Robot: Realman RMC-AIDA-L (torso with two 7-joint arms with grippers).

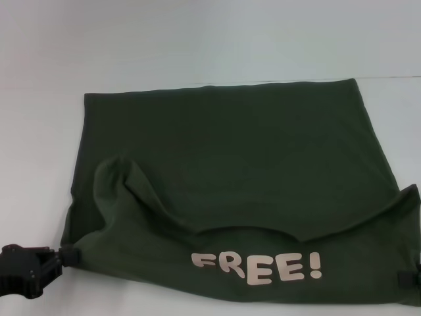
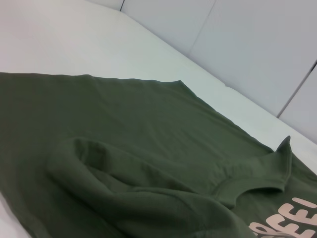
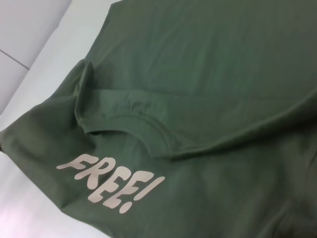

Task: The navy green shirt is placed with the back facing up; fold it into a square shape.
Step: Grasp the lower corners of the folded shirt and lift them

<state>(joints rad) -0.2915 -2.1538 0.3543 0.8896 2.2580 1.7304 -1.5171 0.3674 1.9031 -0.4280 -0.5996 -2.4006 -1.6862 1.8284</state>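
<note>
The shirt [image 1: 230,164] is lying partly folded, "FREE!" lettering showing; left gripper [image 1: 66,255] and right gripper [image 1: 411,279] are pinching its near corners.

A plain white worktop [image 1: 197,39] fills the scene, smooth and evenly lit with a soft, diffuse light and no hard shadows. In the left wrist view, its far edge meets a pale grey wall [image 2: 257,44] made of flat panels, with thin dark seams running between them. The right wrist view shows the same pale panels [image 3: 25,29] beyond the worktop's edge.
</note>
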